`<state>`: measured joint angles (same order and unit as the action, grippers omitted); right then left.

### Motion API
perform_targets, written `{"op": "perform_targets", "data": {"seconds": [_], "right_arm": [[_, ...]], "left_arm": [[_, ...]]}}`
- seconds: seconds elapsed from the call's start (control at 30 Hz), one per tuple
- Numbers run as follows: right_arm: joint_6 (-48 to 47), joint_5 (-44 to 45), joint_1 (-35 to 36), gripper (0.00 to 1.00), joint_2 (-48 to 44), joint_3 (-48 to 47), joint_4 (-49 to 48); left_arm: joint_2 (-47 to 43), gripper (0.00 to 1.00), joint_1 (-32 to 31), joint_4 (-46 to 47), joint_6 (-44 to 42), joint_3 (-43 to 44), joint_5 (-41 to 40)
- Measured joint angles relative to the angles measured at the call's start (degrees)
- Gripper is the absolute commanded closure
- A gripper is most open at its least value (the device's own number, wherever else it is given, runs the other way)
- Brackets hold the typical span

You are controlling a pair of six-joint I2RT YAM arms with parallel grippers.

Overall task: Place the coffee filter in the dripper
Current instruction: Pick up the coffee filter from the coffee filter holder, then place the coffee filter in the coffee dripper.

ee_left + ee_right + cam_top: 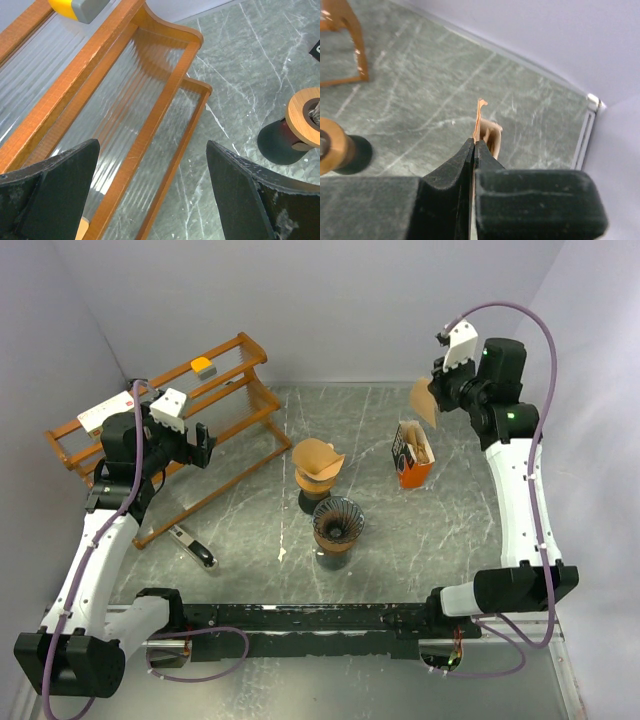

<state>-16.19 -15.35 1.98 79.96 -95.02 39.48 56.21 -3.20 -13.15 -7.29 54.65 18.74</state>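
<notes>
Presently the right gripper [474,152], up at two o'clock, pinches one filter [423,400] flat above its box [413,462], likely for carrying to the empty dripper [337,523] at centre, while the left gripper [152,170] hangs spread wide over the rack [150,130] at ten o'clock.

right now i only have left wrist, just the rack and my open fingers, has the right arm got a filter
observer: yes, the right gripper is shut on a brown paper filter, held up over the back right of the table.
operator: ok where's the dripper it goes in
observer: the dark ribbed dripper stands mid-table toward the front, with no paper in it that I can see.
operator: that wood ring at my right edge, what is it
observer: a wood-collared stand just behind the ribbed dripper, with a second filter sitting in it.
</notes>
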Motion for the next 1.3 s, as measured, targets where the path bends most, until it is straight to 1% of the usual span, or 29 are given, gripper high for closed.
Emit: {"op": "perform_targets", "data": {"seconds": [0.2,0.33,0.47,0.63,0.87,1.0,1.13,1.3], "right_arm": [[0.74,-9.49,1.68,1.0,0.02,-5.7,0.22],[0.79,-16.48,4.63,1.0,0.42,-8.61,0.2],[0.68,-22.32,8.61,1.0,0.48,-9.03,-0.15],[-0.59,-28.81,14.32,1.0,0.92,-9.03,-0.15],[-2.16,-37.9,22.16,1.0,3.1,-10.75,0.61],[-3.96,-39.85,27.41,1.0,4.74,-12.61,2.27],[-6.27,-39.95,32.87,1.0,6.27,-13.49,2.82],[-8.59,-39.98,36.98,1.0,7.02,-12.17,2.67]], "left_arm": [[0.09,0.01,0.02,-0.28,-0.61,0.2,2.34],[1.81,0.02,0.02,-1.75,-1.77,2.71,6.32],[3.67,0.03,0.02,-3.89,-3.41,5.97,11.21],[3.98,0.06,0.02,-6.99,-6.14,8.9,17.49],[2.97,0.1,0.02,-14.21,-13.88,14.03,28.37],[2.14,0.13,0.0,-18.86,-17.97,15.85,35.54],[3.26,0.16,0.0,-23.67,-21.33,18.16,41.55],[4.76,0.18,0.0,-27.96,-23.93,19.28,48.68]]}}
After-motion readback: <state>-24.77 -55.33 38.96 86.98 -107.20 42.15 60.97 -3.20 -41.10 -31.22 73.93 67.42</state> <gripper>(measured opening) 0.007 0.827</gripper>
